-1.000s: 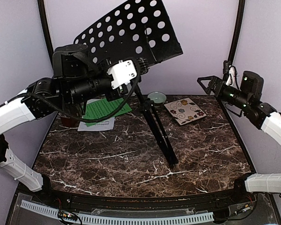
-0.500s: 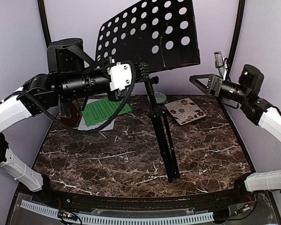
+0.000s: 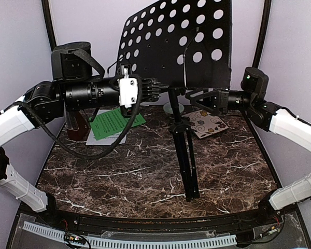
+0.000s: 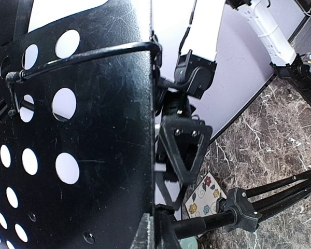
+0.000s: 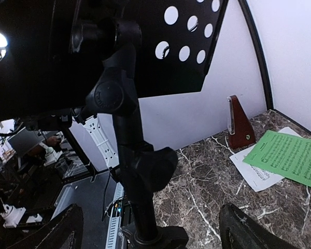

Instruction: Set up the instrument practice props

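The black music stand (image 3: pixel 182 44) stands nearly upright on the marble table, with its folded legs (image 3: pixel 189 171) down near the table's front edge. My left gripper (image 3: pixel 158 89) is shut on the stand at the desk's lower edge (image 4: pixel 145 171). My right gripper (image 3: pixel 198 97) is open just right of the pole under the desk. In the right wrist view the pole and its knob (image 5: pixel 145 166) stand between my spread fingers (image 5: pixel 246 233). The green sheet (image 3: pixel 115 122) lies on the white sheet (image 3: pixel 113 138) at the back left. The red-brown metronome (image 5: pixel 240 124) stands beside them.
A pale green bowl (image 3: pixel 173 108) and a cream tile with swirls (image 3: pixel 207 123) sit at the back right, behind the pole. Purple walls and black frame posts close in the back and sides.
My left gripper has swung the stand from a steep lean to nearly upright, and the desk rose and moved right. My right gripper has moved left, in under the desk beside the pole.
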Available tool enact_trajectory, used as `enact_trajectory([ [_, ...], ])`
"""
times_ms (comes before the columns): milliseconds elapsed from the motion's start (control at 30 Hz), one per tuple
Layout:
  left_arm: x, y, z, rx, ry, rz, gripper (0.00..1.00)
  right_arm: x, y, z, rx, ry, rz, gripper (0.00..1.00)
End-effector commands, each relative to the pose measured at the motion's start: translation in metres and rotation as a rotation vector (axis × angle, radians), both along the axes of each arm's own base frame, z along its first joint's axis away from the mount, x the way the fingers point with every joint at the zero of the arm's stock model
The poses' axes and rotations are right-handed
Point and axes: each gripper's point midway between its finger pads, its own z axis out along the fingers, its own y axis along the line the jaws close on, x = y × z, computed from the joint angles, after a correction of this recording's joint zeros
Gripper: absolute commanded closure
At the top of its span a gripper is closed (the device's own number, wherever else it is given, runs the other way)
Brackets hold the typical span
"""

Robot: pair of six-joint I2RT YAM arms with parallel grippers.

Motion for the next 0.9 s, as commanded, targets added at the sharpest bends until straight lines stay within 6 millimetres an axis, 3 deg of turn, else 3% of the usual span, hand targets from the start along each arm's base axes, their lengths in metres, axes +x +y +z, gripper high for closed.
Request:
enact_trajectory([
  [0,-0.043,0.039,0.109,-0.327,-0.143,-0.141,1.00,-0.019,0.008,0.034,0.047,-0.121,0.125,0.11],
  [333,-0.047,0.032,0.101,-0.308,-0.133,-0.182,1.00,-0.040,0.037,0.032,0.027,-0.147,0.241,0.26],
  [600,-0.050,0.025,0.094,-0.292,-0.119,-0.211,1.00,-0.040,0.046,0.035,0.028,-0.159,0.255,0.38],
  [867,-0.049,0.022,0.092,-0.293,-0.116,-0.217,1.00,-0.039,0.048,0.033,0.023,-0.160,0.257,0.65],
])
